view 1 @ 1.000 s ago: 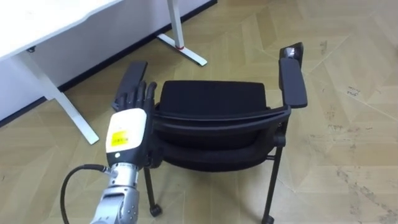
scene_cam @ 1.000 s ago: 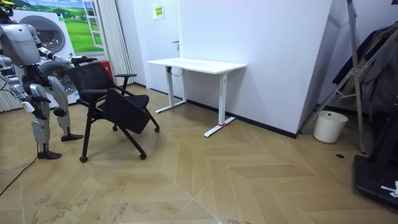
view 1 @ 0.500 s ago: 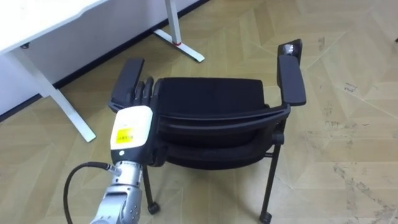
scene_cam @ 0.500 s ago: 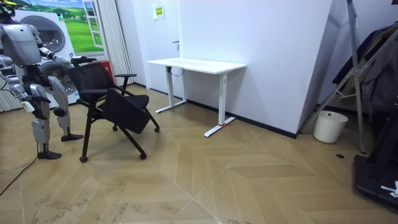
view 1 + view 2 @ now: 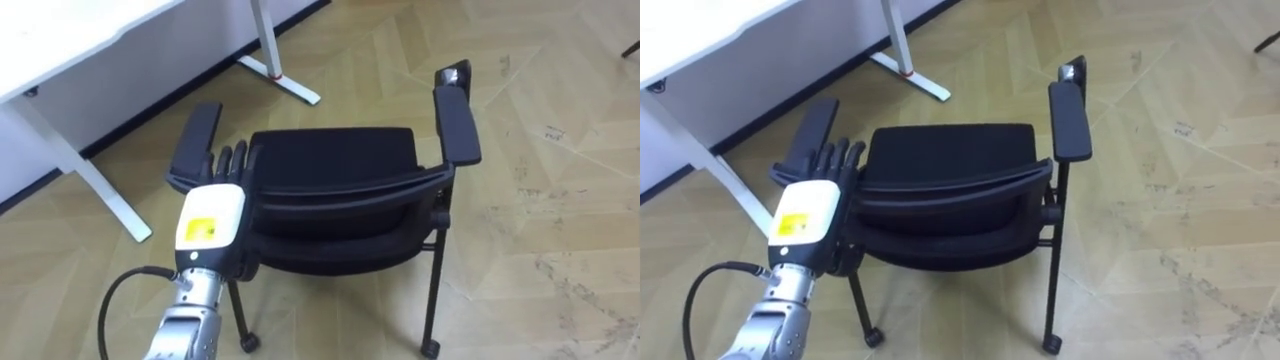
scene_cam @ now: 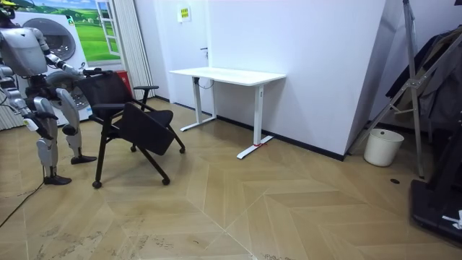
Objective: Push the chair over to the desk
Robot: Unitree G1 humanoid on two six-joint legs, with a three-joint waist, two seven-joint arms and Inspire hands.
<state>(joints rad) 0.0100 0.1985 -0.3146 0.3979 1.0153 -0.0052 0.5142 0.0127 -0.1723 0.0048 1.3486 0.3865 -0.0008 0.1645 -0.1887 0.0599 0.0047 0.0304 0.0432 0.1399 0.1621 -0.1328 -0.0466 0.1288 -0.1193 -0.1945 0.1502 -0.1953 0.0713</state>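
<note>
The left robot hand's [image 5: 210,215] thumb is hidden under its palm, and the right robot hand [image 6: 30,123], low at the robot's side in the room view, is too small to read. The chair [image 5: 335,170] is black, with two padded armrests, a curved backrest and small casters, and stands on the wooden floor [image 5: 540,200] right of the white desk [image 5: 50,30]. It sits just beyond the left robot hand, whose straight fingers [image 5: 226,160] lie flat against the backrest's left end, gripping nothing

The desk [image 5: 70,40] stands beyond the chair [image 5: 330,160], to its left.
</note>
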